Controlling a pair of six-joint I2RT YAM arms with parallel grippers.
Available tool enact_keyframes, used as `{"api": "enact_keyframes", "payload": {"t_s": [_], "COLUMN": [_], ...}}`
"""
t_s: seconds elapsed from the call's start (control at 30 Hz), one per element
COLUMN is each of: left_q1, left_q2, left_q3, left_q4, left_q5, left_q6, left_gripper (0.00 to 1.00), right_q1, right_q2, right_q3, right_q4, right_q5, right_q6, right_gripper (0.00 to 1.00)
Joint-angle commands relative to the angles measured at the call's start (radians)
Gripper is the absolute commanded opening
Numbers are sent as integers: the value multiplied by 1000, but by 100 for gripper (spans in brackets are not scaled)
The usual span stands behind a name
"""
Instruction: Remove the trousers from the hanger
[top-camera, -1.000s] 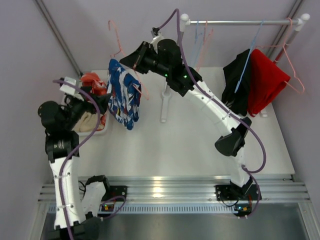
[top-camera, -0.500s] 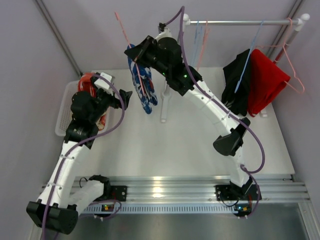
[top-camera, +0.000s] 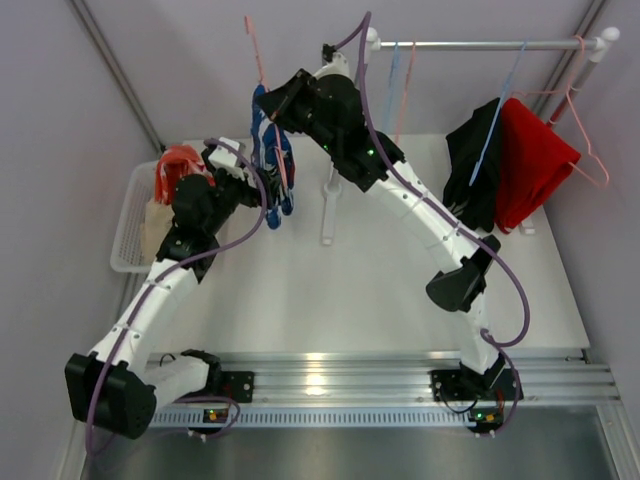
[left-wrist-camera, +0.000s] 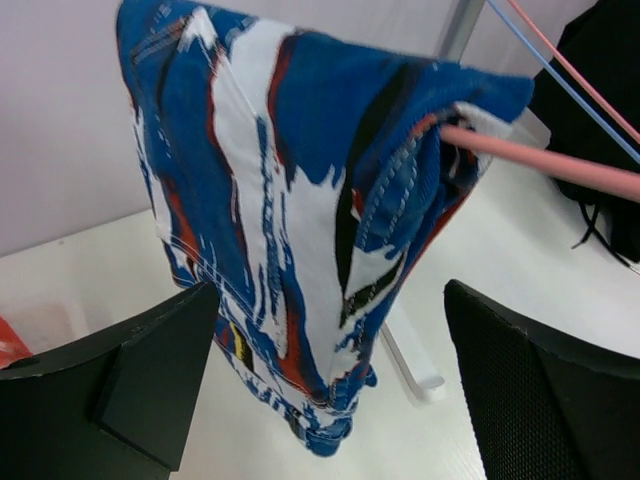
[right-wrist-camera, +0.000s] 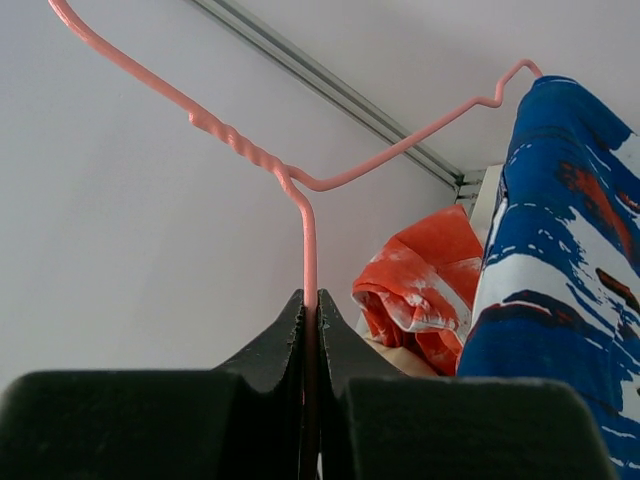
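The blue trousers with white pattern (top-camera: 272, 165) hang folded over a pink hanger (top-camera: 254, 45). My right gripper (top-camera: 277, 106) is shut on the hanger's wire stem (right-wrist-camera: 308, 250) and holds it in the air left of the rack. In the left wrist view the blue trousers (left-wrist-camera: 290, 210) hang between my open fingers (left-wrist-camera: 135, 375), and the pink hanger bar (left-wrist-camera: 560, 165) runs off to the right. My left gripper (top-camera: 266, 198) is open around their lower end. Orange-red trousers (top-camera: 178, 165) and beige trousers (top-camera: 157, 215) lie in a white basket (top-camera: 128, 225). Black trousers (top-camera: 478, 165) and red trousers (top-camera: 535, 160) hang on the rail.
The clothes rail (top-camera: 480, 44) spans the back right, with empty blue and pink hangers (top-camera: 400, 85) on it. Its white foot (top-camera: 328, 205) stands just right of the blue trousers. The orange-red trousers (right-wrist-camera: 425, 275) show behind my right fingers.
My left gripper has swung from the basket to the right, up to the blue trousers. The right gripper has turned the hanger, so the trousers now hang edge-on and slightly further right.
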Motion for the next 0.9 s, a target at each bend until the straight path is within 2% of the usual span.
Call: {"api": "enact_keyframes", "payload": {"t_s": [0.0, 0.13, 0.23, 0.37, 0.53, 0.7, 0.87], "left_q1": [-41, -42, -42, -42, -42, -40, -40], "left_q2": [-8, 44, 73, 115, 128, 107, 78], "left_q3": [-31, -17, -5, 12, 17, 0, 6], "left_q4": [119, 122, 139, 173, 196, 188, 154], "left_q5": [-26, -178, -178, -278, -249, -197, -198], "left_q6": [-46, -26, -7, -9, -58, -113, -122], "left_gripper": [99, 92, 87, 81, 84, 98, 99], "right_q1": [28, 40, 48, 54, 54, 56, 56], "right_q2": [-60, -60, -65, -80, -96, -102, -102], "right_q3": [99, 116, 127, 135, 133, 135, 133], "right_q4": [185, 173, 167, 117, 109, 119, 129], "right_q5": [31, 18, 2, -18, -39, -30, -31], "right_q6": [-22, -11, 4, 23, 46, 26, 26], "right_gripper": [0, 0, 0, 0, 0, 0, 0]}}
